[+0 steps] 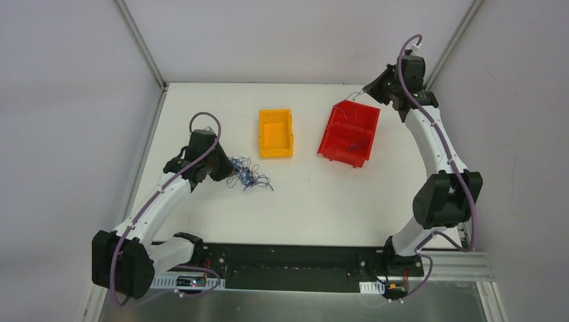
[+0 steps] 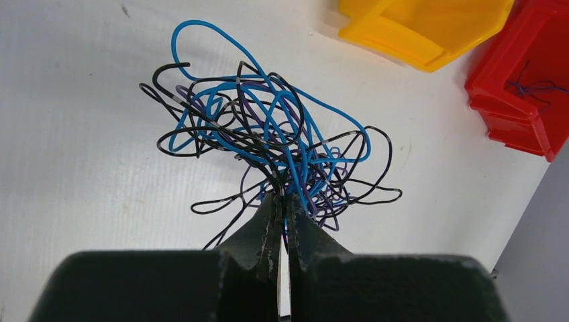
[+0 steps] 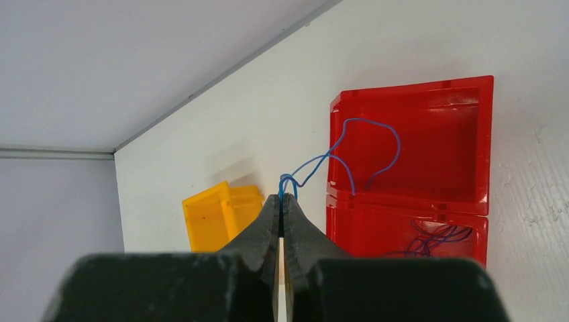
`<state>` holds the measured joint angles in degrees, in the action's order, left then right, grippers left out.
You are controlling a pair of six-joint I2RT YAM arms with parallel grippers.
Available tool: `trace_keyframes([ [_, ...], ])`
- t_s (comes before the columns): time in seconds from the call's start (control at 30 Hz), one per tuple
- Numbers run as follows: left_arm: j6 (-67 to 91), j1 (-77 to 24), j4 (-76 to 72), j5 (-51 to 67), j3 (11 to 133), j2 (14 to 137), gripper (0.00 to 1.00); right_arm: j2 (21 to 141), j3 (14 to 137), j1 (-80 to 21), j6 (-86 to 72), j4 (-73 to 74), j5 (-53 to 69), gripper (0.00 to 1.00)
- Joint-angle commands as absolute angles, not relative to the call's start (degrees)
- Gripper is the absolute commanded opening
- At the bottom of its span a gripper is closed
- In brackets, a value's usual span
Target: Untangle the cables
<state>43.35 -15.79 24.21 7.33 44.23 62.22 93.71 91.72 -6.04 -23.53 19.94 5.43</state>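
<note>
Handling: the cables (image 2: 268, 141) are thread-thin, curly and look near weightless. Soft enough to bend, springy enough to hold their loops, so they'll snag on each other rather than slide free. Insulation looks smooth, so I'd expect a single strand to slip out of a loose pinch. Tug hard and the whole clump probably comes along, or a knot tightens.

Where to grab: my pick is a free end or an outer loop, e.g. the big blue arc standing proud at the top of the clump, or the black hook at its upper left. Not the dense middle, where blue, black and purplish strands all cross.

Location: the main tangle hangs from the left claw above the desk (image 1: 315, 201), left side, near the yellow bin (image 1: 262, 134) but not touching it. One blue wire (image 3: 368, 120) is apart from it, over at the red bin (image 3: 409, 87).

Left claw (image 2: 283, 201): jaws pinched together, tips buried in the near edge of the clump. It's clamped on several strands at once. Can't tell which ones or how many.

Right claw (image 3: 282, 200): jaws fully closed on a small kink of the blue wire. The rest of the wire curls out over the far compartment of the red bin. Can't tell whether its loose end touches the bin floor or hangs just above.

The near compartment of the red bin has a few strands (image 3: 429, 238) in it, blue and darker. The yellow bin looks empty from above.
</note>
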Motion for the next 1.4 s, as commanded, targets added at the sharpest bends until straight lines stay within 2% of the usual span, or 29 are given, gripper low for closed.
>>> trace_keyframes([
  [0.0, 42.5, -16.4, 22.5, 9.2, 48.3, 62.9, 0.0, 95.4, 93.7, -5.1, -25.5, 19.0, 6.3, 0.0],
  [0.47, 40.5, -16.4, 22.4, 9.7, 48.7, 64.1, 0.0, 109.1, 94.6, -3.2, -20.7, 21.5, -1.9, 0.0],
  [0.67, 40.2, -16.6, 21.5, 11.5, 48.3, 64.6, 0.0, 123.5, 109.6, -5.7, -16.1, 31.9, -4.7, 0.0],
  [0.93, 38.8, -16.9, 19.6, 12.3, 48.0, 64.3, 0.0, 127.0, 110.2, -6.2, -15.0, 32.7, -4.1, 0.01],
  [1.07, 38.8, -17.1, 18.1, 13.8, 48.1, 64.7, 0.0, 122.8, 108.8, -6.2, -13.6, 32.2, -1.4, 0.1],
  [1.23, 39.6, -17.1, 16.6, 15.6, 48.2, 66.1, 0.0, 113.5, 107.2, -6.7, -14.1, 30.9, 2.5, 0.28],
  [1.37, 40.3, -17.3, 15.4, 17.5, 48.7, 67.7, 0.0, 109.2, 108.1, -7.5, -13.3, 33.7, 4.6, 0.39],
])
